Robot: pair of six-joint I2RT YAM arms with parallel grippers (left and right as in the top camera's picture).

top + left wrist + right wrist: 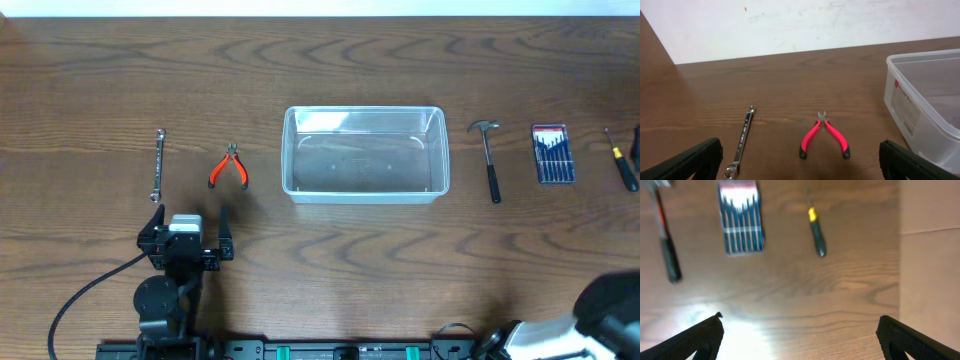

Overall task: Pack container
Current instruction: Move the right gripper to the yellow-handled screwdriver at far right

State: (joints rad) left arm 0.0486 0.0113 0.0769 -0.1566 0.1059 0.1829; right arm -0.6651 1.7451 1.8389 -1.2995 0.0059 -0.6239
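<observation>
Container (pixel 365 192) is sitting at the middle of the wooden table (pixel 350 265), well apart from both arms. Left gripper (pixel 190 220) is holding its jaws spread wide and gripping nothing. Red-handled pliers (pixel 822 137) are lying just ahead of it, a wrench (pixel 741 142) is lying to their left, and the container wall is showing at the right edge of the left wrist view. Right gripper (pixel 800 342) is also standing wide apart, gripping nothing over bare wood, while a hammer (pixel 665 245), a blue pack of small screwdrivers (pixel 741 222) and a yellow-and-black screwdriver (pixel 816 232) are lying ahead of it, all right of the container in the overhead view.
</observation>
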